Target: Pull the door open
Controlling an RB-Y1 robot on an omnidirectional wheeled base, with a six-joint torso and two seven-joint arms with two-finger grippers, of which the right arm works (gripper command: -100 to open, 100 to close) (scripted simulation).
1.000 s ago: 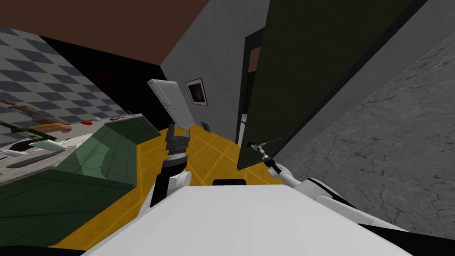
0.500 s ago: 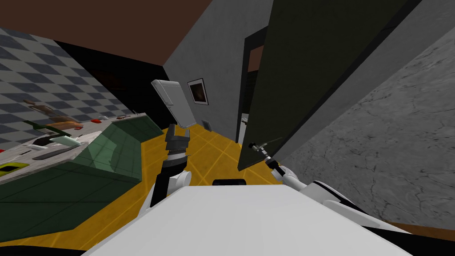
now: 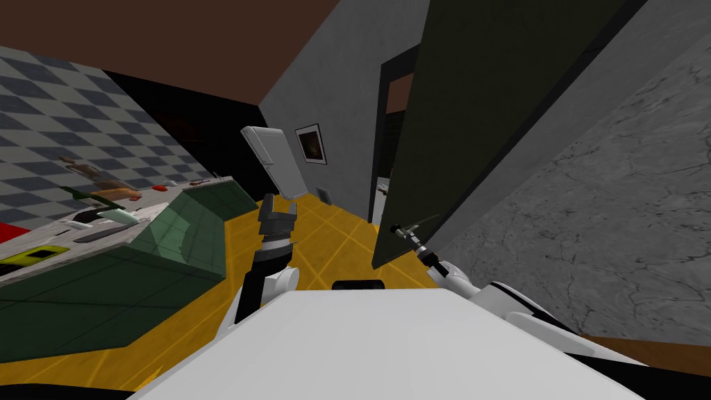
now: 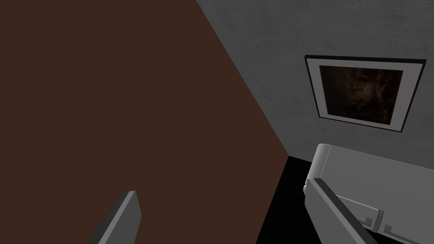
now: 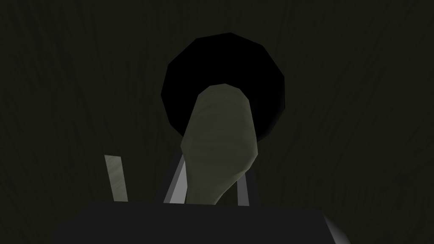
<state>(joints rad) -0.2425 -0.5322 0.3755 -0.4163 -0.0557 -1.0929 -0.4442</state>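
Right gripper clamped on handle of dark door: fingers press both sides of pale olive lever, black round rose behind it. Head view puts gripper low at door's free edge, right arm stretched forward. Door stands ajar, leaf angled off frame, doorway gap on its left, grey wall on its right. Left gripper raised ahead of chest over yellow floor, fingers apart, holding nothing. Green counter at left.
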